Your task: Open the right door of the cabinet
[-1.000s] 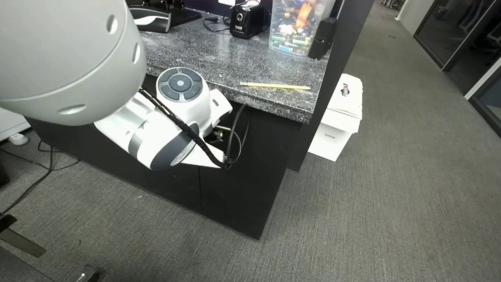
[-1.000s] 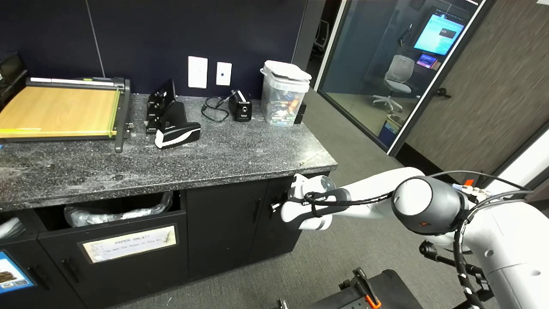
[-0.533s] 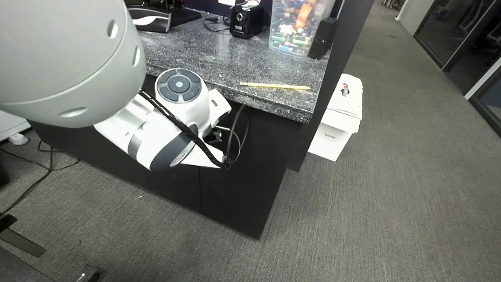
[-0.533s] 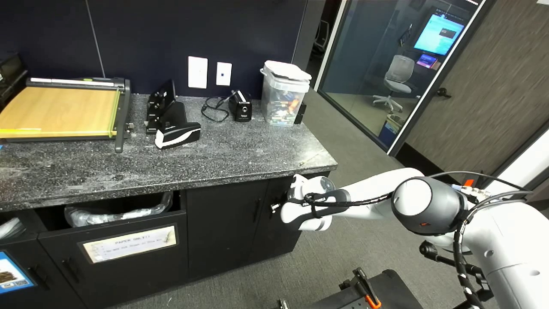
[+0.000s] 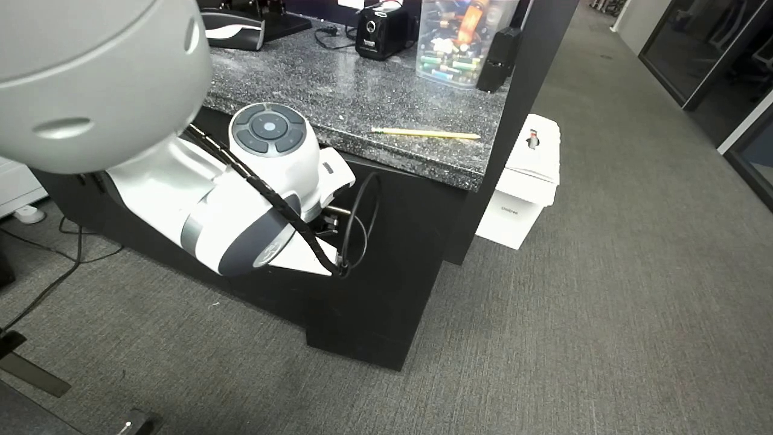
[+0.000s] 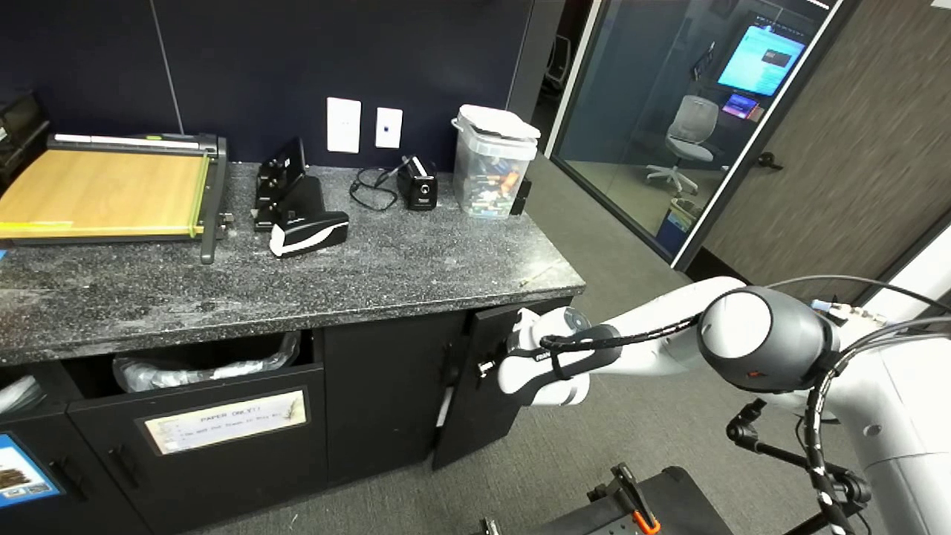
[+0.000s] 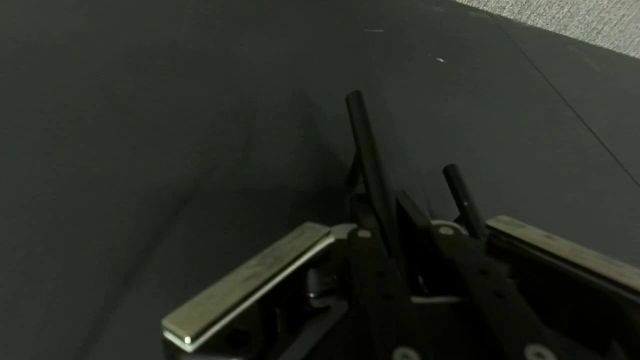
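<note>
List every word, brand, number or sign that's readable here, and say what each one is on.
"PAPER ONLY!!": on the pale sign on the cabinet; the writing beneath is too blurred to read.
"Unitree": on the white box, small and soft, so probable rather than certain.
Too small or blurred to read: the text on the blue-edged sign, the sharpener and the screen. On the arm, only "FRAN" can be made out.
No number can be read.

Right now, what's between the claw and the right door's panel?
Its black bar handle, flanked by the claw; wrist view shows it.
</note>
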